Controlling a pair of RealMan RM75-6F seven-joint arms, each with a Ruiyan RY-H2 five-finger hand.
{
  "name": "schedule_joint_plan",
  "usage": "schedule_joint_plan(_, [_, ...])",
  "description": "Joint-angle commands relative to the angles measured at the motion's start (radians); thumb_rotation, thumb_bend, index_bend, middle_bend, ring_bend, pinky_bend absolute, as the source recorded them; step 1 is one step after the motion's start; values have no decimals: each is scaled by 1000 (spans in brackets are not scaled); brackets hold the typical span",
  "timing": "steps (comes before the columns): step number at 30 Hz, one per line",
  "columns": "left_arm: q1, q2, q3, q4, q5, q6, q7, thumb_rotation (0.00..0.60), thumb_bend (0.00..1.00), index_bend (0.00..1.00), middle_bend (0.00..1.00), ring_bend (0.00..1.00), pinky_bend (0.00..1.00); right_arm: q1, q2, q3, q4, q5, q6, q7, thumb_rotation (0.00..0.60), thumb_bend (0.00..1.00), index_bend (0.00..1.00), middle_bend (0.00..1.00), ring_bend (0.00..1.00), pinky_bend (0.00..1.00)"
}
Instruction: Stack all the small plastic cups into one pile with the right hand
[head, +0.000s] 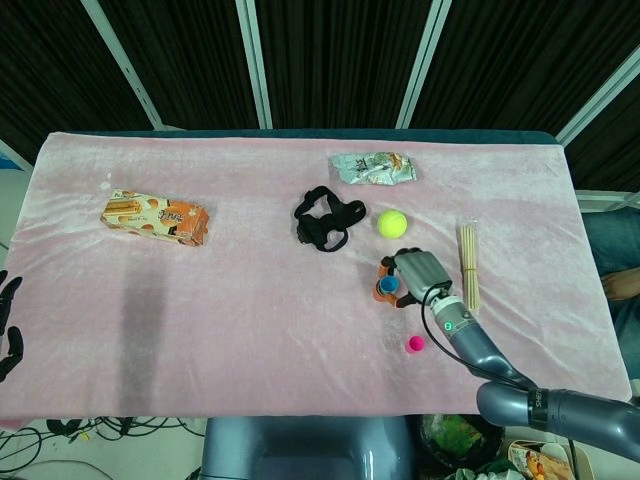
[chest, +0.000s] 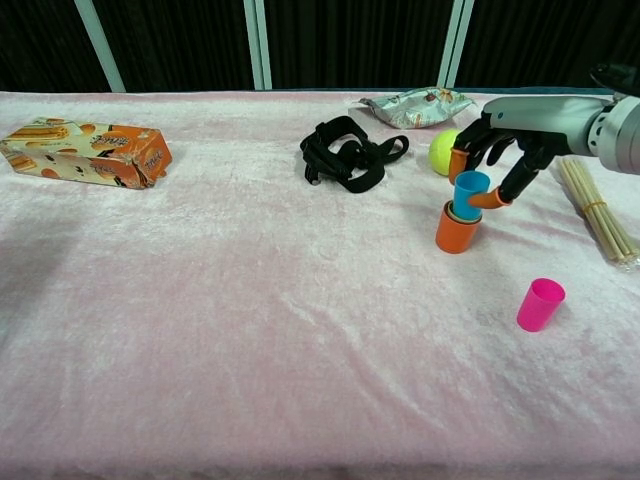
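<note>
The blue cup (chest: 469, 194) sat partly nested in the orange cup (chest: 457, 231), upright on the pink surface (chest: 250, 320). I had my right hand (chest: 497, 150) over it, fingers (chest: 488, 199) pinching the blue cup on both sides. A yellow-green rim showed inside the orange cup. The magenta cup (chest: 539, 304) stood alone at 5 o'clock of the stack, well apart. At 12 o'clock lay the tennis ball (chest: 443, 152); at 10 o'clock the black strap (chest: 348, 157); at 3 o'clock the skewer bundle (chest: 595, 208). My left hand (head: 8, 325) hung off the surface's edge, fingers apart, holding nothing.
</note>
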Motion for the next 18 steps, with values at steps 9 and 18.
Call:
schedule_joint_plan(9, [-1, 0, 0, 0, -2, -3, -1, 600, 696, 63, 14, 0, 32, -5, -11, -21, 4, -22, 8, -15, 600, 180, 165, 186, 163, 206])
schedule_joint_plan(18, [-1, 1, 1, -3, -1, -3, 0, 600, 696, 63, 14, 0, 31, -74, 91, -42, -137, -82, 117, -26, 600, 176, 150, 179, 165, 206])
